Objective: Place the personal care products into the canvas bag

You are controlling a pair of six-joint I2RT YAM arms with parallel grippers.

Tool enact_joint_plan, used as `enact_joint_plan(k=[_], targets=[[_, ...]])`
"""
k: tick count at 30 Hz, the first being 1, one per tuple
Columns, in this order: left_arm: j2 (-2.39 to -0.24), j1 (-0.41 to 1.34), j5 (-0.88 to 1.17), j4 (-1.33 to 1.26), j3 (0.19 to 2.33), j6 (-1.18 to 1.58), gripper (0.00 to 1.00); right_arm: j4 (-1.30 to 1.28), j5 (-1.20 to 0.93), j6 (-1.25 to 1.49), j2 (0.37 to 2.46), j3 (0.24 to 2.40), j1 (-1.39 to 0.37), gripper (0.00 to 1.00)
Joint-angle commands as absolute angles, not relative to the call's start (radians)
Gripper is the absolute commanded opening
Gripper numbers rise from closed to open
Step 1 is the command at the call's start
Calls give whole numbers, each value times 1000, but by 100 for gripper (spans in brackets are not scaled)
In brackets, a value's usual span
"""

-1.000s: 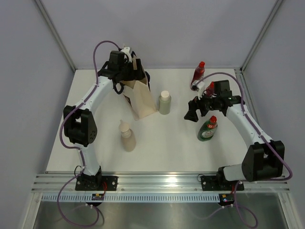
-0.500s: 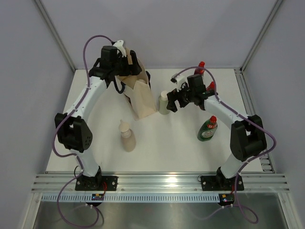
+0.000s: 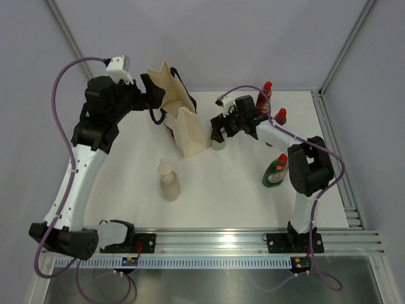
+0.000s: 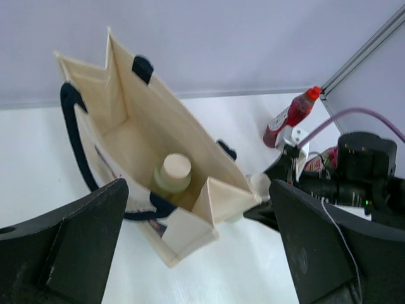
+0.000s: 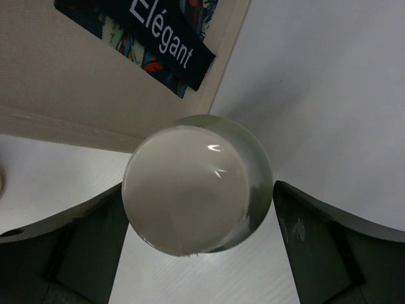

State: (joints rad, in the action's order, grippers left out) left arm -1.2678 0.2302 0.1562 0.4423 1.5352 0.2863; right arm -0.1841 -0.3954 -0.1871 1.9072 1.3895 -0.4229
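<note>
Desk (image 3: 240, 202): white, open room through the middle.

Bag (image 3: 190, 130): stands upright toward the far edge, left of centre, mouth open. One green bottle (image 4: 172, 176) sits upright inside.

Left tool (image 3: 153, 98): hangs above the bag's left side, spread wide, empty.

Right tool (image 3: 219, 125): directly over the second green bottle (image 5: 196, 193), spread full, fingers flanking the cap, not clamped on it.

That bottle stands upright, long axis vertical, just beside the bag's right wall. The right arm is clearly nearer. The lift likely must clear the bag rim, then travel left.

Red-capped bottles (image 3: 264, 95): toward the far-right corner, apart from the path.

Beige bottle (image 3: 169, 183): upright, left of centre, nearer the near edge, on the left arm's side.
</note>
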Motion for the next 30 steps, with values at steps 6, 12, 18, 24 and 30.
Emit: enact_joint_plan(k=[6, 12, 18, 24, 30], targets=[[-1026, 227, 74, 454, 1278, 310, 99, -68, -450, -239, 1979, 1443, -437, 100], [-914, 227, 94, 440, 1164, 344, 99, -58, -465, -239, 1997, 1464, -437, 72], [-882, 227, 135, 423, 1115, 356, 99, 90, -448, -216, 1869, 1336, -436, 20], [-865, 227, 143, 420, 1094, 342, 99, -20, -511, -114, 1753, 1377, -405, 0], [-828, 227, 137, 411, 1052, 342, 99, -195, -642, 49, 1712, 1518, -362, 0]])
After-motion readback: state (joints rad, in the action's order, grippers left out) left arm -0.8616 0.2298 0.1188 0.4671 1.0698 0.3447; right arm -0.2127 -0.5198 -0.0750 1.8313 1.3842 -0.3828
